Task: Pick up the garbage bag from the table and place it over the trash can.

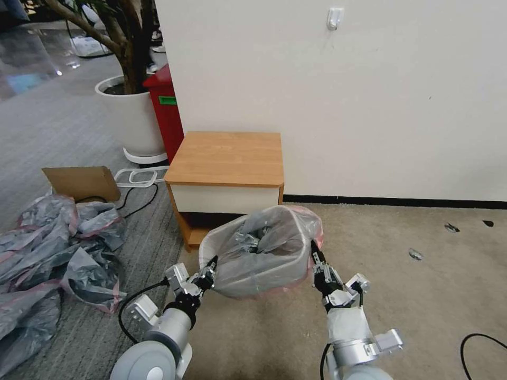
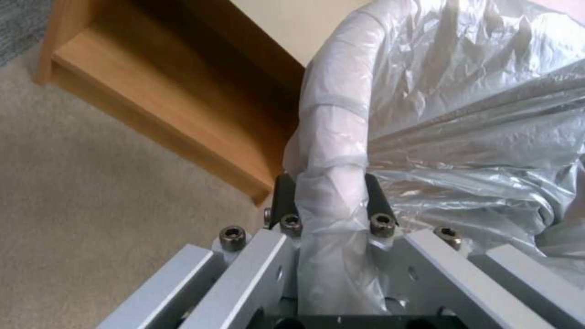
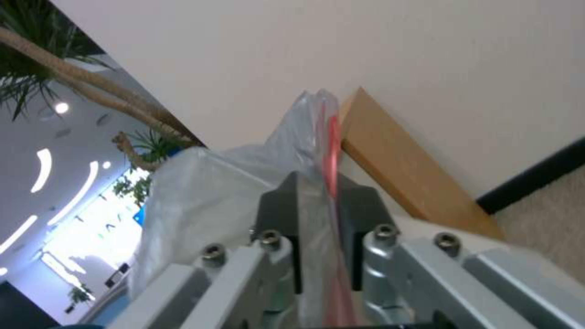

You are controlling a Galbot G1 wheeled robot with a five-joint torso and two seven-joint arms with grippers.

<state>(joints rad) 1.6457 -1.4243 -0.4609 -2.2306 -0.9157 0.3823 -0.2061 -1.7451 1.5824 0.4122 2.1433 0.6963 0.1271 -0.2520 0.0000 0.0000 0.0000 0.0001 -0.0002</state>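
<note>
The garbage bag [image 1: 264, 253], thin grey film with a pink-red band, is spread over the cream-white trash can [image 1: 206, 250], which stands on the carpet just in front of the table [image 1: 227, 158]. My left gripper [image 1: 213, 262] is at the can's left rim. In the left wrist view its fingers [image 2: 283, 196] clamp the bag-covered rim [image 2: 332, 132], with the gripper [image 2: 329, 192] shut on it. My right gripper [image 1: 315, 252] is at the can's right side. In the right wrist view this gripper [image 3: 317, 192] is opening on the bag's pink-banded edge [image 3: 329, 137].
A heap of grey-and-pink bags [image 1: 53, 248] lies on the floor at the left, with a cardboard box [image 1: 82, 182] behind it. A white plant pot [image 1: 132, 121] and a red box [image 1: 166, 111] stand beside the wall. Open carpet lies to the right, with a black cable [image 1: 483, 343] near the edge.
</note>
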